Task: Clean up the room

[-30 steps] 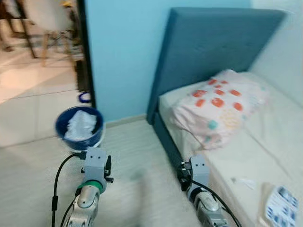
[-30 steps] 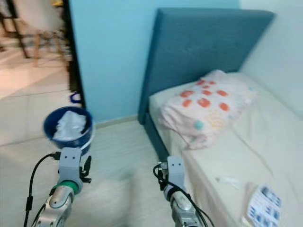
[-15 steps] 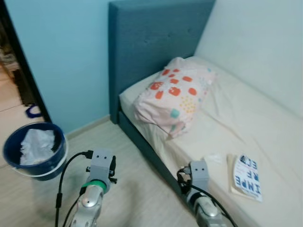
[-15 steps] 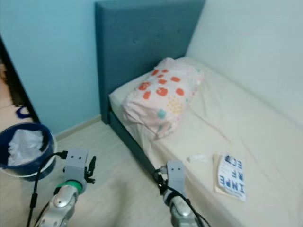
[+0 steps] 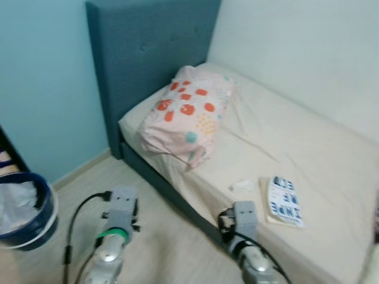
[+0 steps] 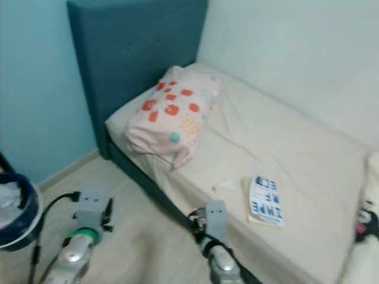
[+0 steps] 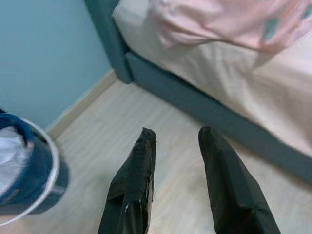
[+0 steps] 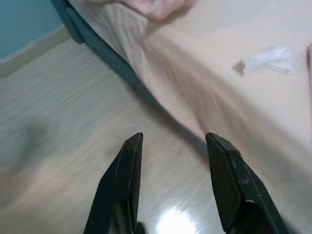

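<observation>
Swinging rightward since a second ago, the head views have lost the doorway and the room beyond it, and the blue bin (image 5: 22, 208) with its white liner now sits at the far left edge, while much more of the bed (image 5: 308, 160) and the pale wall behind it has come in; a magazine (image 5: 283, 201) and a small white scrap (image 5: 241, 186) on the sheet are now plainly in sight, and a pale plush shape (image 6: 362, 242) shows at the right edge. The scrap lies on the mattress ahead of and above the right gripper (image 8: 173, 139), near the bed's edge and beyond the fingertips, with the magazine just past it. The patterned pillow (image 5: 185, 113) rests against the blue headboard (image 5: 148, 53), ahead of both grippers. The bin stands on the wood floor (image 7: 165, 122) off to the outer side of the left gripper (image 7: 176, 134), apart from its fingers. Both grippers hang low over the floor beside the bed frame, each with its two black fingers spread apart, holding nothing and touching nothing.
</observation>
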Controlling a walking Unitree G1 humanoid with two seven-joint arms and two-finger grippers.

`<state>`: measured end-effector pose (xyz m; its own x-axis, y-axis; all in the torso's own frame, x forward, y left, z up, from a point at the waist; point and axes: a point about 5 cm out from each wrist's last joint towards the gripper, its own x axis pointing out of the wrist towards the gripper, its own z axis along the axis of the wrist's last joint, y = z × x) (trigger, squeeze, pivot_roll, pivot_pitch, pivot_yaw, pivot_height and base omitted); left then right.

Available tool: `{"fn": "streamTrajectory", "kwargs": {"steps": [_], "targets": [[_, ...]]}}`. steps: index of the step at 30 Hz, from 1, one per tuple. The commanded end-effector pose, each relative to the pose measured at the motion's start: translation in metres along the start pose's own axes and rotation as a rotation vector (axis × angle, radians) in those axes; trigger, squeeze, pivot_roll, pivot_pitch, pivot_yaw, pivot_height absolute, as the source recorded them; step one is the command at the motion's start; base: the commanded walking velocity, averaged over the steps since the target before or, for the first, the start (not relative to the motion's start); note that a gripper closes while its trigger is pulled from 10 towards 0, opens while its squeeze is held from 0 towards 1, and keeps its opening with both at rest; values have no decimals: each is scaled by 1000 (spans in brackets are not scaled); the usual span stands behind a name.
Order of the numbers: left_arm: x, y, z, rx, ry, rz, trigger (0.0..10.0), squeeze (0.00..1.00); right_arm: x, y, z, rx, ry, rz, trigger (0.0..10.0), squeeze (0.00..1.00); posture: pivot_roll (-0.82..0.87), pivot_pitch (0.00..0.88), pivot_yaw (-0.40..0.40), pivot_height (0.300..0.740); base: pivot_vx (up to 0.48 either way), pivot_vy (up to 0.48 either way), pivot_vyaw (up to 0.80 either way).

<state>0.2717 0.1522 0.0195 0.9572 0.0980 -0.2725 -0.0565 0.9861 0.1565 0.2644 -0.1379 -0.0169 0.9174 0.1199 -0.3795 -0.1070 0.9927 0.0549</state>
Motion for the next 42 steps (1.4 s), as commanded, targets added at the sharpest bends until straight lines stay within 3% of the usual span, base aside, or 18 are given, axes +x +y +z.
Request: {"fn": "streamTrajectory", "kwargs": {"steps": [1, 42], "targets": [[-2, -9, -3, -12, 21, -33, 10000, 0, -3, -7, -5, 0, 20, -21, 10000, 0, 30, 35, -17, 740, 0, 0, -800], [-7, -13, -1, -46, -5, -68, 10000, 0, -2, -7, -2, -4, 11, -6, 10000, 0, 24, 22, -15, 740, 0, 0, -800]]}}
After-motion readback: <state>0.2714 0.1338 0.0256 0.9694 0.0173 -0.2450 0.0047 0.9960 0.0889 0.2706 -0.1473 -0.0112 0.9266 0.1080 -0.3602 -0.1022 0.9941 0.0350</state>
